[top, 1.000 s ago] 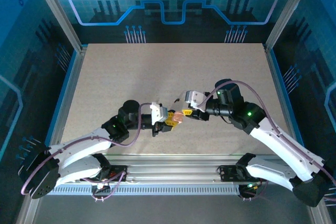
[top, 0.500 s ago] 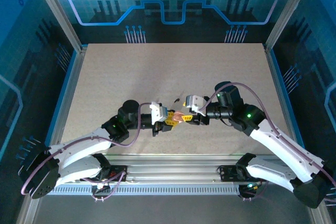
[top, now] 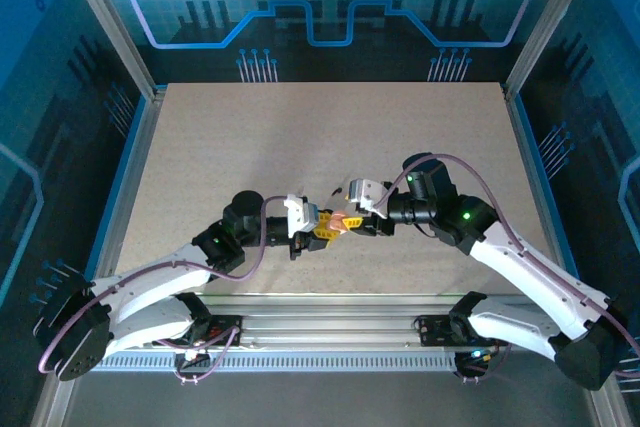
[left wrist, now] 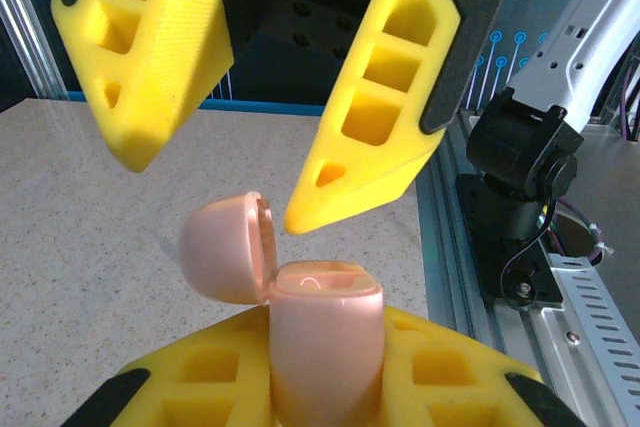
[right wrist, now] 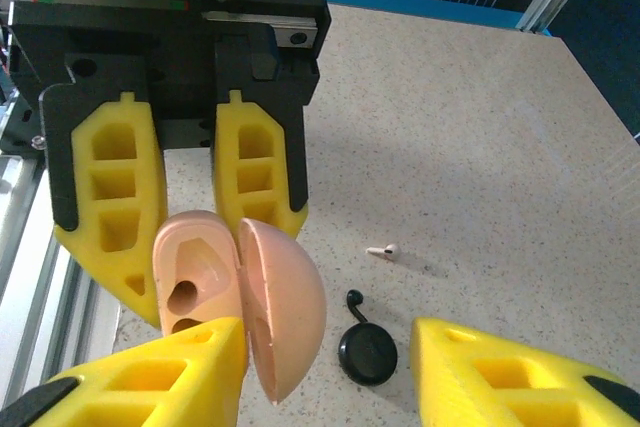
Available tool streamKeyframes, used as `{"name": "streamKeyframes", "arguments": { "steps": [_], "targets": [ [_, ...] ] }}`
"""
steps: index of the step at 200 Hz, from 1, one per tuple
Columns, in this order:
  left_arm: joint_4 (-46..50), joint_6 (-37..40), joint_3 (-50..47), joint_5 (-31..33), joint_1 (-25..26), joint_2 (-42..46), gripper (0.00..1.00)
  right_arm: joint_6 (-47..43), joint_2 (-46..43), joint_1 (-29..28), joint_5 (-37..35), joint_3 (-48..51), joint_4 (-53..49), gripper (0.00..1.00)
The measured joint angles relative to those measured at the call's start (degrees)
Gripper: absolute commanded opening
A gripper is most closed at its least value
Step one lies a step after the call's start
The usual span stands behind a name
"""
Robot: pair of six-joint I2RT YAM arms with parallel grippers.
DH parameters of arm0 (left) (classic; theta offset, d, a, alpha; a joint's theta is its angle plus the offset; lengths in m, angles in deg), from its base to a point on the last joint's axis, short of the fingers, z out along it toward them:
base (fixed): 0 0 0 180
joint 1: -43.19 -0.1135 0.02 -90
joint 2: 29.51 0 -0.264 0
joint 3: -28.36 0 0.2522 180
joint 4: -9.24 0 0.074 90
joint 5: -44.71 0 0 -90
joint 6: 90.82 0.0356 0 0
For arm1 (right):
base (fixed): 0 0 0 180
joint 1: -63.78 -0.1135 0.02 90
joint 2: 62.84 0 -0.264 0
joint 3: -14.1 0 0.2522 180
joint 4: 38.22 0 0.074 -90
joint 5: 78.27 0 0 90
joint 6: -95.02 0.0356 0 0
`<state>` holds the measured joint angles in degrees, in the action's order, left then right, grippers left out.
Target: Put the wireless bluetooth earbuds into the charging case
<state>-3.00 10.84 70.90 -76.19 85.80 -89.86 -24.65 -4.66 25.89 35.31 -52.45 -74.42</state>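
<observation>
Reaching in from both near corners, elbows bent, wrists turned toward each other, meeting well above the front middle of the table (top: 300, 137). Tilted slightly down at both wrists, nose to nose.

Clamped with the left claw (top: 322, 232) on the case (left wrist: 325, 337), pinched low on its body and held clear of the table. Pale pink, smooth and rounded; hinged open, with the lid (left wrist: 225, 247) swung out to one side. From the right wrist, looking into the body at two dark sockets.

Spread well apart at the right claw (right wrist: 330, 387), gripping nothing, straddling the open lid, with one yellow tip just beside the hinge; cannot tell whether touching.

Lying on the table beyond the case, one tiny white earbud (right wrist: 382, 251), apart from both claws, near a small black disc (right wrist: 367, 352).
</observation>
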Motion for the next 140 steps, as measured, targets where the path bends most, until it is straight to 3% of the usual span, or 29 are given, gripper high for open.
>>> {"name": "streamKeyframes", "arguments": {
  "steps": [82, 102, 140],
  "targets": [
    [0.0, -0.2, 0.0, 1.3, 0.0, 0.2, 0.17, 2.1, -0.2, 0.0, -3.8, 0.5, 2.5, 0.47],
    [0.0, -0.5, -0.1, 2.0, 0.0, 0.8, 0.16, 3.1, -0.9, 0.0, -4.3, 0.8, 3.0, 0.53],
    [0.0, -2.0, -2.0, 6.2, -0.6, 3.5, 0.16, 11.1, -2.1, 0.1, -7.2, 0.4, 4.7, 0.57]
  ]
}}
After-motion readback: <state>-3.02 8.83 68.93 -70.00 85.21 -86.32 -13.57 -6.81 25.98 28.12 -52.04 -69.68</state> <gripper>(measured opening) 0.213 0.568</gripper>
